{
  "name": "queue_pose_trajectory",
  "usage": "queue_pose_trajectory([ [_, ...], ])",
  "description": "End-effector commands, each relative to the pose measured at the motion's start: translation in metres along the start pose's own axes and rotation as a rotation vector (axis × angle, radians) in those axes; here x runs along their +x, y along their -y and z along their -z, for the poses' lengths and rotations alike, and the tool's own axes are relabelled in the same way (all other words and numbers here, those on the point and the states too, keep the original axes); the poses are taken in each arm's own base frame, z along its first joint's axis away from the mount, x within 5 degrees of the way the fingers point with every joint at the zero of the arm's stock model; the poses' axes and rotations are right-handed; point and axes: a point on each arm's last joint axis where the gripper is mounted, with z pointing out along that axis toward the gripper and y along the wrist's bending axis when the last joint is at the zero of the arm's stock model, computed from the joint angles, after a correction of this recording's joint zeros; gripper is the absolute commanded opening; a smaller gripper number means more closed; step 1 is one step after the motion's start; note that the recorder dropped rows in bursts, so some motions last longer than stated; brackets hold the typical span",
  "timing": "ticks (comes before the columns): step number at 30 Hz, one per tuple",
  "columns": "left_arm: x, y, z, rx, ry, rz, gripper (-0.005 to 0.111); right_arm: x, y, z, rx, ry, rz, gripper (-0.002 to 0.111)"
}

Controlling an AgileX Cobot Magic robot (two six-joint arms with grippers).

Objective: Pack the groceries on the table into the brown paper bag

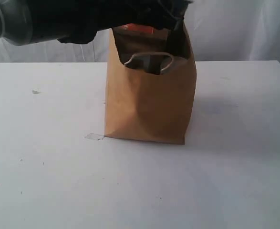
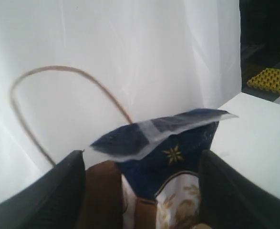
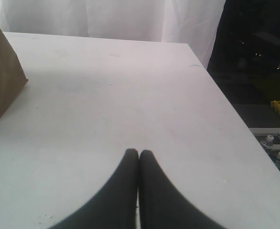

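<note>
**A:** Where is the bag?

**B:** The brown paper bag stands upright mid-desk. An orange-labelled pouch peeks out at its mouth, at twelve o'clock. A small scuff sits at the bag's eight o'clock.

**A:** And the spaghetti?

**B:** The spaghetti packet stands on end inside the bag, dark end up. The handle loop arches behind it.

**A:** Is it gripped?

**B:** No. The left end effector has its jaws spread wide on either side of the packet and clamps nothing. Its arm comes in from ten o'clock.

**A:** And the right one?

**B:** The right end effector is over bare desk with its fingertips pressed together, empty. A corner of the bag is nearby.
</note>
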Motion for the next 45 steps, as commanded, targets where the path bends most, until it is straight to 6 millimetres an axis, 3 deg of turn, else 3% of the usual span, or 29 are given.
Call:
queue_pose_trajectory([
  [1,-0.008,-0.002,0.004,-0.001,0.017,0.059,0.070,-0.001,0.000,0.000,0.003,0.015,0.004,0.000],
  [15,-0.014,-0.004,0.008,-0.006,0.031,0.056,0.070,-0.001,0.000,0.000,0.003,0.015,0.004,0.000],
  [21,-0.035,-0.009,0.024,-0.013,0.081,0.058,0.070,-0.001,0.000,0.000,0.003,0.015,0.004,0.000],
  [32,-0.086,-0.021,0.071,-0.011,0.213,0.064,0.070,-0.001,0.000,0.000,0.003,0.015,0.004,0.000],
  [36,-0.104,-0.026,0.091,-0.020,0.264,0.071,0.054,-0.001,0.000,0.000,0.003,0.015,0.004,0.000],
  [43,-0.128,-0.031,0.127,-0.025,0.337,-0.030,0.000,-0.001,0.000,0.000,0.003,0.015,0.004,0.000],
  [45,-0.130,-0.032,0.139,-0.035,0.343,-0.075,0.000,-0.001,0.000,0.000,0.003,0.015,0.004,0.000],
])
